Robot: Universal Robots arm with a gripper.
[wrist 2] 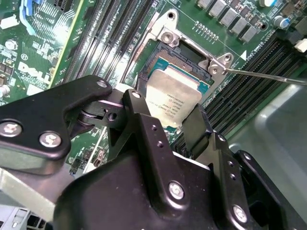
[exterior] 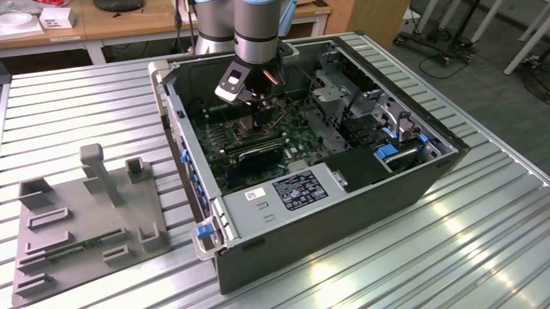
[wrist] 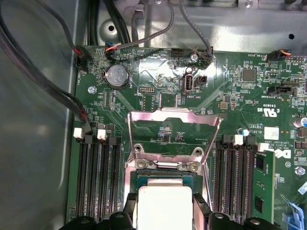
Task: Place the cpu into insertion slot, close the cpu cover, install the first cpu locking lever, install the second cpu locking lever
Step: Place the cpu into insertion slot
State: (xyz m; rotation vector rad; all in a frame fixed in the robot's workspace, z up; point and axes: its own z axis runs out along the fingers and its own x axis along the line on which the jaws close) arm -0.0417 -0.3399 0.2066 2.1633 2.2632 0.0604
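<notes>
At the insertion slot (wrist 2: 165,57), the jaws of the gripper (wrist 2: 168,115) are clamping the cpu (wrist 2: 173,96) between them, the cpu cover (wrist: 168,115) standing open.

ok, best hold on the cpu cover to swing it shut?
Probably take the cpu cover by its free cross-bar, the edge farthest from the hinge at the insertion slot. It lies flipped open and its centre is a cut-out, so only thin rim is available; approach from beyond that edge, pinching across the bar.

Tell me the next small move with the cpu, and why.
Probably ease it straight down a little: the fingers grip the cpu right over the insertion slot, the cpu cover stands open, and I cannot tell whether it is seated.
</notes>
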